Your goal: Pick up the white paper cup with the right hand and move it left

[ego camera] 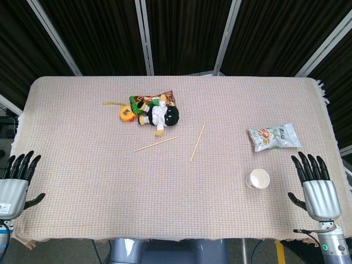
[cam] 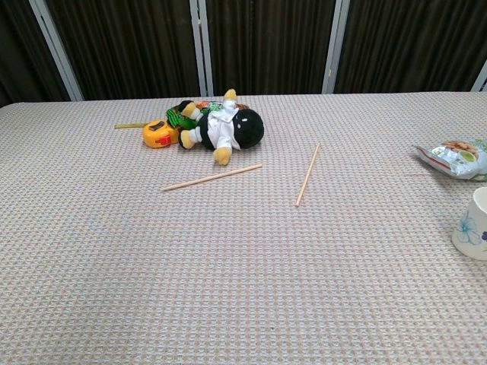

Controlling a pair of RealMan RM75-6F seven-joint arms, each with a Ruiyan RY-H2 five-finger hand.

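The white paper cup [ego camera: 258, 179] stands upright on the tablecloth near the front right; the chest view shows it cut off by the right edge, with a blue flower print on the cup [cam: 472, 225]. My right hand [ego camera: 315, 183] is open, fingers straight and pointing away, to the right of the cup with a gap between them. My left hand [ego camera: 16, 179] is open at the front left corner, far from the cup. Neither hand shows in the chest view.
A snack bag [ego camera: 273, 136] lies just behind the cup. Two wooden chopsticks [ego camera: 197, 141] [ego camera: 155, 144] lie mid-table. Behind them are a plush doll [ego camera: 161, 116], an orange tape measure [ego camera: 127, 113] and a colourful packet [ego camera: 149, 99]. The table edge [ego camera: 176, 240] runs close in front.
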